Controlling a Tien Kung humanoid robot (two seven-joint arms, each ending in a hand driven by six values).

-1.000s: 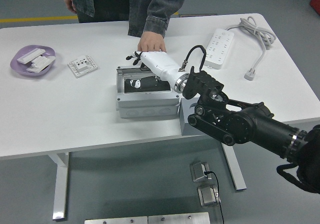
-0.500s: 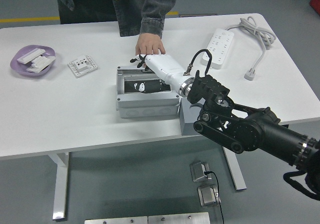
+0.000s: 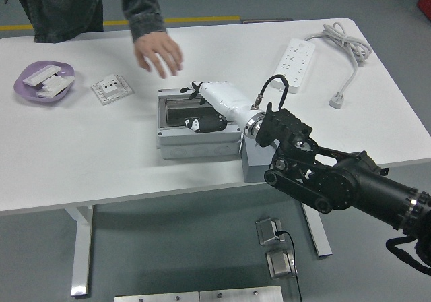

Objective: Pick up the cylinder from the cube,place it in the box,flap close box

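A grey open box (image 3: 195, 143) stands near the table's front edge. My right hand's black thumb with white marks (image 3: 202, 123) is inside it, toward the right. My right hand (image 3: 194, 90), on a white forearm (image 3: 225, 100), reaches from the right over the box's far right corner. A grey block-like piece (image 3: 252, 162) sits at the box's right, under my arm, partly hidden. A person's open hand (image 3: 159, 51) hovers above the table behind the box, holding nothing.
A purple dish (image 3: 27, 73) with white parts sits at the far left. A white socket plate (image 3: 111, 88) lies beside it. A white power strip (image 3: 296, 63) with its cable (image 3: 350, 46) lies at the back right.
The person's hand has left the box's far rim and moved up and to the left. My right hand has shifted slightly nearer over the box. Its black thumb has moved with it.
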